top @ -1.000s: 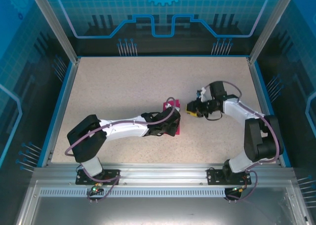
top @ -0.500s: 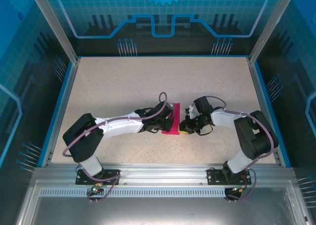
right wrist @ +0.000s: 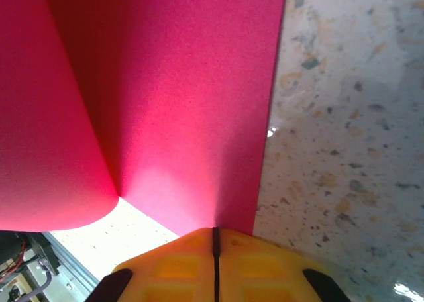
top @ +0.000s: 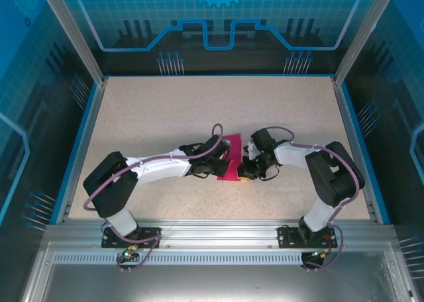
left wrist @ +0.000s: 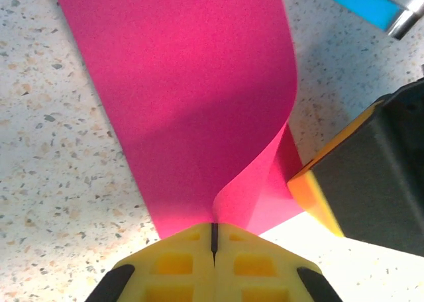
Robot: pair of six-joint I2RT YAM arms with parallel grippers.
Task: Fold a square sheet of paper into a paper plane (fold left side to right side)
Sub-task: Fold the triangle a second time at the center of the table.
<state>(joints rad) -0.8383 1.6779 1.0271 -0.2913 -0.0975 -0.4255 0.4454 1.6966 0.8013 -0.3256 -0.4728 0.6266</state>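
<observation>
- We see a beige speckled worktop [top: 165,110], blue-edged.
- Near its middle lies a thin magenta-pink square sheet of paper [top: 233,148], one side curling up off the surface.

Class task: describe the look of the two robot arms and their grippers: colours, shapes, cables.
The left arm and the right arm have white shells, black joints and a looping purple-grey cable each. The left gripper and the right gripper have yellow fingers with square recesses and black edges.
</observation>
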